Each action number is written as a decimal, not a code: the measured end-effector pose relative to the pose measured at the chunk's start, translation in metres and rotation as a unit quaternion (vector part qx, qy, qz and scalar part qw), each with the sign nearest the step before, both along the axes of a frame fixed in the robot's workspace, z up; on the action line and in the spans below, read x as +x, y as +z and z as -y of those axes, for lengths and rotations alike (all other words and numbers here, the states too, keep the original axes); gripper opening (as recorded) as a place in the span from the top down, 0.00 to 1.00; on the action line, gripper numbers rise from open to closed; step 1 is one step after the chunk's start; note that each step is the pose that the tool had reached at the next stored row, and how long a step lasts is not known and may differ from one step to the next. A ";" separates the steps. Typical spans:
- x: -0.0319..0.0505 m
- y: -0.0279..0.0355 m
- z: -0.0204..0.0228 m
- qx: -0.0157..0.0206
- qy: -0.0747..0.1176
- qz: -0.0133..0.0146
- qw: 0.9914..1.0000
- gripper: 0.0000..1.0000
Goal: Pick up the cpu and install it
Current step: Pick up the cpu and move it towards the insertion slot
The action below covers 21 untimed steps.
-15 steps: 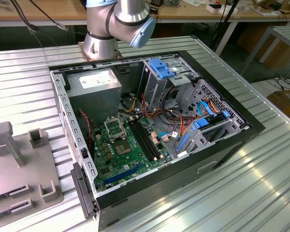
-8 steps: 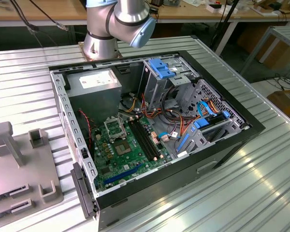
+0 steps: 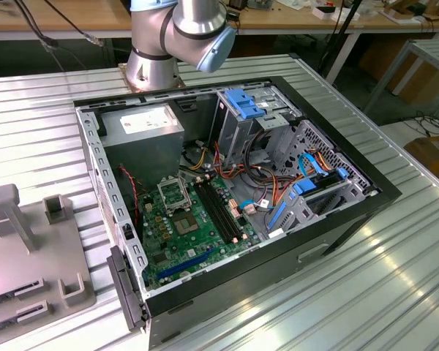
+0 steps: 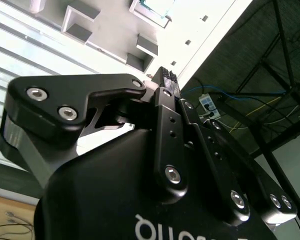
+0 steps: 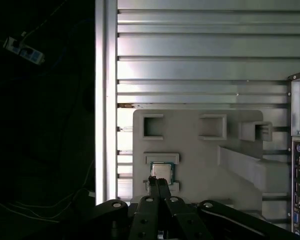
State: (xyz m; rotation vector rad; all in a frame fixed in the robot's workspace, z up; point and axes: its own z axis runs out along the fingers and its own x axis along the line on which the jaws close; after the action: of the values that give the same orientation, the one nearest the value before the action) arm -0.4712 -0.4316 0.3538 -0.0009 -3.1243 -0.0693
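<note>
Gripper: the gripper (image 5: pixel 157 182) has its two black fingers clenched together, tip against tip, in both wrist views, with nothing between them.
CPU: the cpu (image 5: pixel 162 172) lies flat, silvery top up, in a small square recess of the fixture plate, just beyond the fingertips. In the first wrist view their ends overlap its near edge. I cannot tell whether they touch it.
Fixture plate: the grey fixture plate (image 5: pixel 200 165) carries other square pockets and raised blocks and lies on the table.
Table: the slatted aluminium table (image 3: pixel 351 292) bears both plate and case.
Computer case: the open computer case (image 3: pixel 278 256) lies on its side. Reading the exterior view as a dial, the plate is at eight o'clock from it.
Motherboard: the green motherboard (image 3: pixel 197 241) lies on the case floor, with the socket frame (image 3: pixel 173 191) at its eleven o'clock.
Arm: the arm base (image 3: pixel 154 66) stands at eleven o'clock of the case.
</note>
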 end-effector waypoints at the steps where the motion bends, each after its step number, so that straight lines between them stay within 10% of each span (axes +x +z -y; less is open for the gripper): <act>1: -0.0002 0.0000 0.0000 0.000 0.000 0.000 1.000 0.89; 12: -0.0023 0.0000 0.0000 0.000 0.000 0.000 1.000 0.40; 21: -0.0025 -0.0079 0.0001 -0.007 0.004 0.000 1.000 0.40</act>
State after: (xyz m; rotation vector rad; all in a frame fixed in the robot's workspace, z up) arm -0.4737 -0.4317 0.3458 0.0123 -3.1240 -0.0469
